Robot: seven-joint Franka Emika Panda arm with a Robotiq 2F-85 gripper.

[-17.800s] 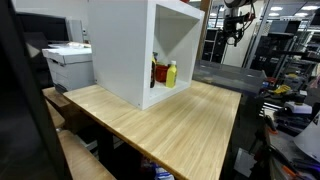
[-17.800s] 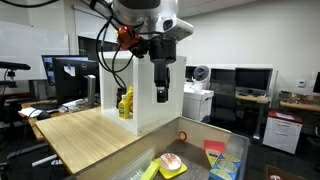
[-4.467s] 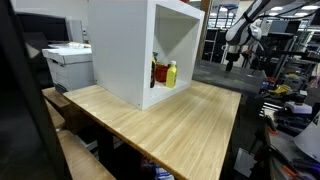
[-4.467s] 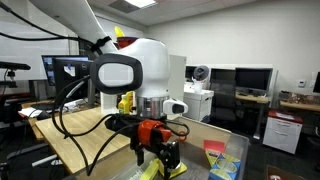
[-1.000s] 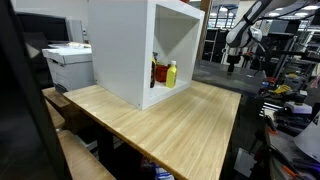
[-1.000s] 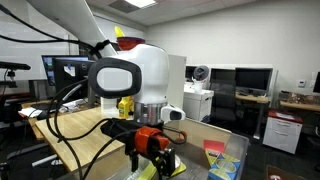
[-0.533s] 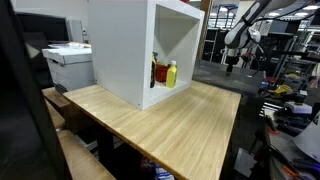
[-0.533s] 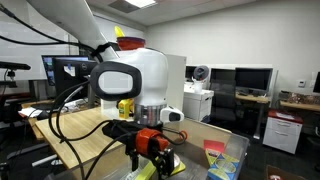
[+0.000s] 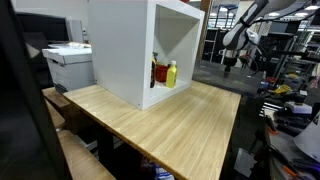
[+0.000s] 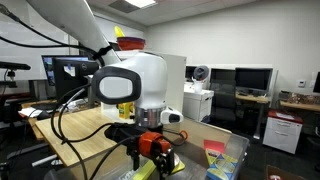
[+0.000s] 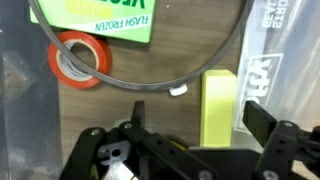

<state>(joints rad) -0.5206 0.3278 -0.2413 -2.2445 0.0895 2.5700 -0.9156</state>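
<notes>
In the wrist view my gripper (image 11: pixel 197 115) is open, its two black fingers standing on either side of a yellow block (image 11: pixel 220 100) that lies on a brown surface. The block is nearer the right finger and is not gripped. A red tape roll (image 11: pixel 79 60) lies to the upper left, by a green printed card (image 11: pixel 105 20). A thin black cable of my arm arcs across them. In an exterior view the arm bends low and the gripper (image 10: pixel 160 162) hangs over a bin with a yellow object (image 10: pixel 148 171) in it.
A white open cabinet (image 9: pixel 140 50) stands on a wooden table (image 9: pixel 170 120), with a yellow bottle (image 9: pixel 171 73) and a red bottle (image 9: pixel 158 72) inside. Green and blue items (image 10: pixel 225 160) lie in the bin. Clear plastic (image 11: pixel 285 50) lies right of the block. Desks and monitors stand behind.
Over the last second the arm has shifted only slightly above the bin. Much earlier the gripper hung high beside the cabinet; it is now low over the bin.
</notes>
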